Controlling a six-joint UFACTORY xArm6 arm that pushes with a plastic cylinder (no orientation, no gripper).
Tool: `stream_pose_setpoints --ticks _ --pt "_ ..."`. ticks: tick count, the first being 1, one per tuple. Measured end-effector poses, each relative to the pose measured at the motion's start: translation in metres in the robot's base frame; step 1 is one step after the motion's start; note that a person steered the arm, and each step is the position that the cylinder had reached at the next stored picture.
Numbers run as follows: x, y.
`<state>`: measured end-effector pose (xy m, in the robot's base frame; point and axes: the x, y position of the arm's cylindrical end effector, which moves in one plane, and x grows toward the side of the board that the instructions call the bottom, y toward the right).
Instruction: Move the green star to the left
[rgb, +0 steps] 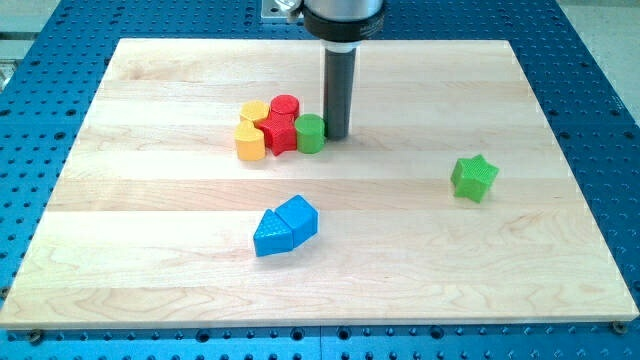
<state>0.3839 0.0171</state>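
Standing upright near the view's top centre, the dark rod comes down to the wooden surface (150, 260), and my tip (337, 136) rests just to the view's right of a green cylinder (310, 132), touching it or very nearly so; I cannot tell which. No pincer is fitted to this arm, so nothing can be said of it being apart or together. That green cylinder sits at the right end of a tight cluster: a red star (277, 132) presses against its left side, a red cylinder (285, 106) stands just behind the two, a yellow block (249, 141) with a rounded top lies at the cluster's left front, and another yellow block (253, 111) sits behind it, its shape partly hidden. The green star (473, 177) lies alone toward the view's right, well apart from my tip and from the cluster, lower in the view than both. Two blue blocks lie touching each other near the view's bottom centre: a blue triangular block (271, 234) on the left and a blue cube-like block (298, 216) against its right rear side. Around the wooden surface runs a blue perforated base (40, 120).
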Motion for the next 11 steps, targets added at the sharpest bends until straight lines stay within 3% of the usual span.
stream_pose_setpoints --ticks 3,4,5,6,8,11 --pt "-0.021 0.159" --pt "0.019 0.219" --pt "0.066 0.237" --pt "0.087 0.204" --pt "0.087 0.124" --pt "0.096 0.103"
